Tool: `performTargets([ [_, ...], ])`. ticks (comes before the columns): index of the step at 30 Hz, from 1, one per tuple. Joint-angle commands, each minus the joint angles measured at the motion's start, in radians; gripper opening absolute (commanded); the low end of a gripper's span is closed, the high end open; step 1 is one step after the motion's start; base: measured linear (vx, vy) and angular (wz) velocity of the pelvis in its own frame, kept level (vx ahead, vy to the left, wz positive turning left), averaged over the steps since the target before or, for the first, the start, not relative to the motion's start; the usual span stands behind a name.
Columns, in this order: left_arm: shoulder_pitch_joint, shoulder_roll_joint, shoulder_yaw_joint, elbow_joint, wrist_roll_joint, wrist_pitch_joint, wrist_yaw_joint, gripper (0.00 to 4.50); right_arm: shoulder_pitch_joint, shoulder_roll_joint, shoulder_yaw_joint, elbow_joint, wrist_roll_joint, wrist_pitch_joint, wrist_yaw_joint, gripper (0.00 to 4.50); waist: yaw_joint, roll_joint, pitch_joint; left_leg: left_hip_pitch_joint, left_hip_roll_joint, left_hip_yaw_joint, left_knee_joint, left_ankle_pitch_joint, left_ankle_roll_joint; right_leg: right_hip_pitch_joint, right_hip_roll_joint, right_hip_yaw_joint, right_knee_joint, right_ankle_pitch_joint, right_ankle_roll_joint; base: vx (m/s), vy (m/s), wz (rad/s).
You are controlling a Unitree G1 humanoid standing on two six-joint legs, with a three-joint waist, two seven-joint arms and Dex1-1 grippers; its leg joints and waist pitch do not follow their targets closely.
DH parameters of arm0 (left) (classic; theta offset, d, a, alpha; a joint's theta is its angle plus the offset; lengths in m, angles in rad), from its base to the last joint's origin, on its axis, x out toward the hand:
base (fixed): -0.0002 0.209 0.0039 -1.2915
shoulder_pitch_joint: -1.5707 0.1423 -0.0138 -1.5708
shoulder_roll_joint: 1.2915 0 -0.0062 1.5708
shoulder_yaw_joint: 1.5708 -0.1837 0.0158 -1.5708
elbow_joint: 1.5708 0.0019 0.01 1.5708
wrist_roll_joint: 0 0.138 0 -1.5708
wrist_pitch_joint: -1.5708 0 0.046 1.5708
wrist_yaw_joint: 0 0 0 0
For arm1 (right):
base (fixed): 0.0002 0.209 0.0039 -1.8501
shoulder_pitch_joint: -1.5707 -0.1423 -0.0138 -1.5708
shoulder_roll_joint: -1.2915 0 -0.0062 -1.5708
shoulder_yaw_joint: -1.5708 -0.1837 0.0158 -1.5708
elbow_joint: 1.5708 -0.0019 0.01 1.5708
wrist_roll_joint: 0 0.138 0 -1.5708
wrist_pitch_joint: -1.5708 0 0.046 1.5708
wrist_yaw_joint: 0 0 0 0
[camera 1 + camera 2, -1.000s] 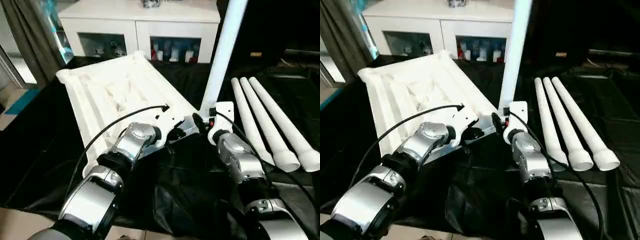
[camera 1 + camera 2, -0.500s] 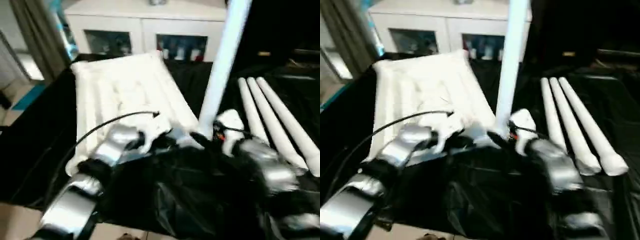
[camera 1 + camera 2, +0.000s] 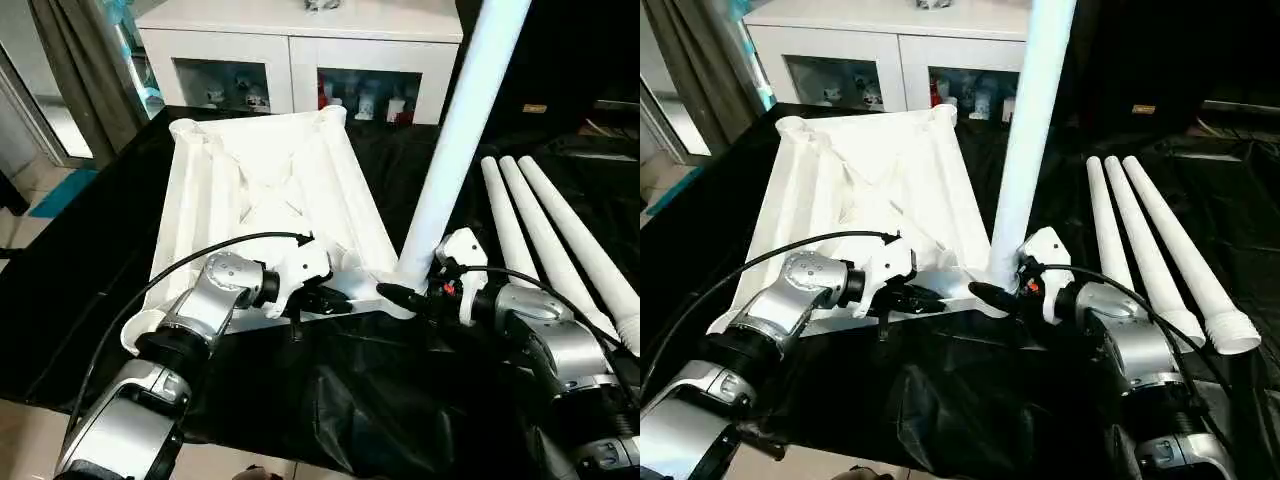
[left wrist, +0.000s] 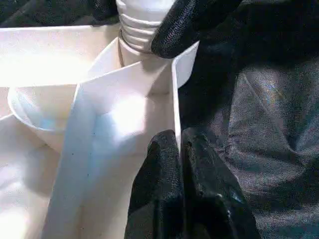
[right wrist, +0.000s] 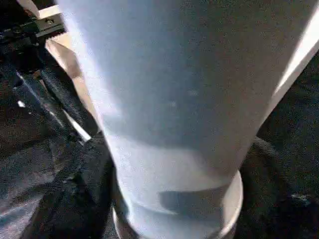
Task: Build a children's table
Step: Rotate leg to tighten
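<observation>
The children's table top (image 3: 260,190) lies upside down on black cloth, ribbed underside up. One white leg (image 3: 455,150) stands upright, slightly tilted, in the near right corner socket (image 4: 144,55). My right gripper (image 3: 405,290) is half open around the leg's base, one finger (image 5: 84,174) against its side, and a fingertip (image 4: 184,25) resting on the threaded end. My left gripper (image 4: 179,139) is shut on the thin rim wall (image 4: 174,99) of the top, just beside that socket. Three more legs (image 3: 545,230) lie side by side to the right.
A white cabinet (image 3: 300,60) with glass doors stands behind the work area. A curtain (image 3: 80,70) hangs at the far left. Black cloth (image 3: 380,400) bunches in folds between my forearms.
The head view is about the same, but the table top sits differently. My right forearm now reaches the leg's base from the right instead of from below. The left gripper keeps its hold on the rim.
</observation>
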Motion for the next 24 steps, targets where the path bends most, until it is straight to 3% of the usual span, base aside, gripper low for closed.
performTargets([
  [1,0.007,0.001,-0.013,-0.03,-0.01,0.003,-0.036,0.0,0.01,-0.002,-0.01,-0.03,0.004,0.007,-0.004,2.96,0.0,-0.013,-0.07,0.018,0.057,-0.018,-0.069,-0.187,0.094,0.051,-0.071,0.04,-0.065,-0.124,-0.267,0.0,0.0,0.0],
  [6,-0.016,-0.029,0.009,0.014,0.005,0.017,0.052,0.0,0.011,0.045,-0.032,0.024,-0.037,-0.023,-0.134,2.76,-0.004,-0.011,-0.069,0.019,0.057,-0.02,-0.072,-0.191,0.08,0.048,-0.071,0.04,-0.065,-0.136,-0.262,0.0,0.0,0.0],
  [10,-0.084,-0.081,0.035,0.125,0.045,0.037,0.24,0.0,-0.027,0.14,-0.093,0.137,-0.069,-0.031,-0.384,2.73,-0.015,-0.012,-0.063,0.024,0.049,-0.022,-0.077,-0.261,0.036,0.044,-0.07,0.039,-0.081,-0.269,-0.233,0.0,0.0,0.0],
  [12,-0.098,-0.093,0.037,0.138,0.049,0.047,0.272,0.0,-0.039,0.164,-0.111,0.162,-0.07,-0.028,-0.45,2.73,-0.016,-0.012,-0.063,0.026,0.05,-0.022,-0.078,-0.266,0.027,0.042,-0.071,0.041,-0.084,-0.278,-0.223,0.0,0.0,0.0],
  [15,-0.145,-0.148,0.049,0.18,0.061,0.087,0.39,0.0,-0.088,0.249,-0.174,0.26,-0.052,-0.018,-0.65,2.72,-0.021,-0.009,-0.067,0.021,0.049,-0.023,-0.077,-0.241,0.034,0.045,-0.07,0.041,-0.078,-0.216,-0.23,0.0,0.0,0.0],
  [18,-0.185,-0.199,0.059,0.223,0.065,0.109,0.478,0.0,-0.144,0.318,-0.196,0.354,-0.052,-0.037,-0.77,2.72,-0.027,-0.006,-0.069,0.02,0.047,-0.024,-0.076,-0.222,0.032,0.048,-0.07,0.039,-0.075,-0.178,-0.244,0.0,0.0,0.0],
  [21,-0.213,-0.244,0.053,0.264,0.074,0.094,0.513,0.0,-0.184,0.36,-0.144,0.394,-0.09,-0.081,-0.739,2.72,-0.028,-0.008,-0.071,0.018,0.044,-0.022,-0.072,-0.212,0.046,0.053,-0.071,0.038,-0.075,-0.143,-0.252,0.0,0.0,0.0],
  [22,-0.213,-0.249,0.046,0.266,0.08,0.084,0.509,0.0,-0.19,0.368,-0.132,0.39,-0.095,-0.098,-0.722,3.28,-0.027,-0.006,-0.072,0.016,0.045,-0.022,-0.071,-0.201,0.059,0.055,-0.071,0.038,-0.073,-0.118,-0.253,0.0,0.0,0.0],
  [24,-0.205,-0.246,0.041,0.257,0.08,0.079,0.495,0.0,-0.188,0.362,-0.121,0.374,-0.098,-0.114,-0.696,3.42,-0.027,-0.008,-0.075,0.016,0.046,-0.021,-0.069,-0.177,0.08,0.056,-0.07,0.037,-0.067,-0.069,-0.263,0.0,0.0,0.0],
])
